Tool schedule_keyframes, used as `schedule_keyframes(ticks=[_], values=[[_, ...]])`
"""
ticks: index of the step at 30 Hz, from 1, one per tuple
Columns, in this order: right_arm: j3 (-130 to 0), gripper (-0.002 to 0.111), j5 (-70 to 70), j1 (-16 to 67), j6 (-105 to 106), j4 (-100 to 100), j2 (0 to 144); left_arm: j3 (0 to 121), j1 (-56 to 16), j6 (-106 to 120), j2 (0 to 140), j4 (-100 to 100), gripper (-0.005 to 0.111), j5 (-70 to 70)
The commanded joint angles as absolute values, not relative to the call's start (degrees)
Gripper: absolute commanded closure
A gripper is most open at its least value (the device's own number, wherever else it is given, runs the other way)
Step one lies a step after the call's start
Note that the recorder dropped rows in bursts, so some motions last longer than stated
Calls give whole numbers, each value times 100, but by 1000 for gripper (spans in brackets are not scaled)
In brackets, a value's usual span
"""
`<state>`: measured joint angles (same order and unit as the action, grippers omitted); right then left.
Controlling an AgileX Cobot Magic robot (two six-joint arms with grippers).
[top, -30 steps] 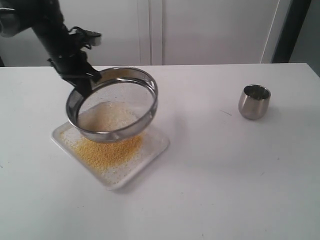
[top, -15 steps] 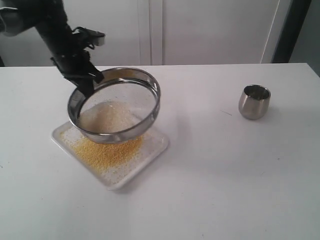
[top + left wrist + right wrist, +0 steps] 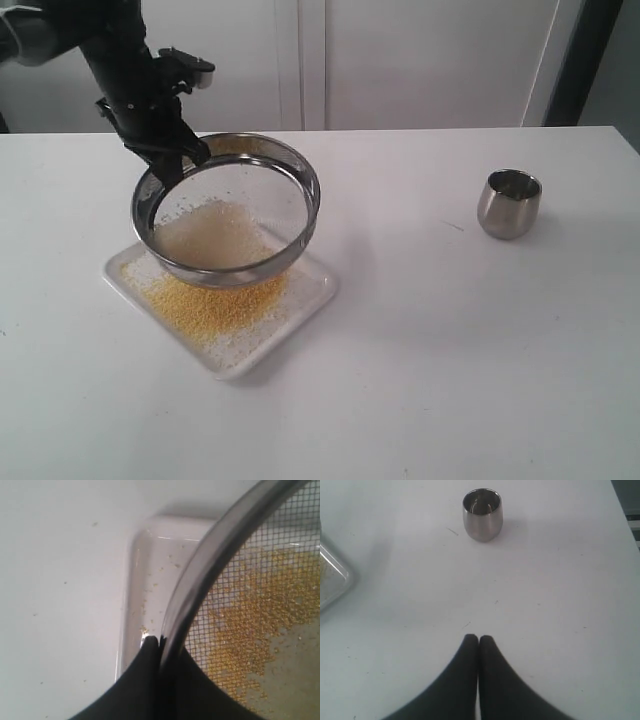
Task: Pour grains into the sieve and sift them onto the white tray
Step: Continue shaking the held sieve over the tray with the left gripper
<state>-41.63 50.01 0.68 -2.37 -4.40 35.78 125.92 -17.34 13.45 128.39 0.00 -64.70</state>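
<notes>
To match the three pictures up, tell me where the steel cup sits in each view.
Exterior view: steel cup on the right of the picture, standing alone on the table.
Left wrist view: not in it.
Right wrist view: steel cup in the upper middle of the picture.
Shared landmark: white tray, seen in all three.

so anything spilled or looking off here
Slightly: a few stray grains lie on the table just outside the white tray. Otherwise the yellow pile sits inside it, under the sieve that the left gripper holds slightly tilted. The steel cup stands upright.
</notes>
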Motion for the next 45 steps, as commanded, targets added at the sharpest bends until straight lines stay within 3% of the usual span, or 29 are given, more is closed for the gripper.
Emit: schedule_keyframes(ticks=[1,5,9,17,21,25,32,40,45], values=[[-4142,108,4968,57,-239,-444,3550,12639,-1638,1293,12948,-291,107,-6996],[-4142,108,4968,57,-239,-444,3550,12648,-1440,1048,12986,485,107,-6996],[-4142,108,4968,57,-239,-444,3550,12678,-1250,1123,12970,-387,107,-6996],[-4142,108,4968,57,-437,-444,3550,12626,-1947,1566,12964,-744,107,-6996],[-4142,108,4968,57,-437,-444,3550,12626,-1435,1380,12988,-590,107,-6996],[-4142,108,4968,57,-437,-444,3550,12626,-1046,1200,13039,-1676,107,-6996],[-4142,108,4957,57,-437,-444,3550,12380,-2035,1354,13044,-481,107,-6996],[-4142,108,4957,57,-437,-444,3550,12511,-1242,1266,13165,-861,107,-6996],[-4142,108,4957,57,-437,-444,3550,12326,-1860,1396,13096,-1049,107,-6996]])
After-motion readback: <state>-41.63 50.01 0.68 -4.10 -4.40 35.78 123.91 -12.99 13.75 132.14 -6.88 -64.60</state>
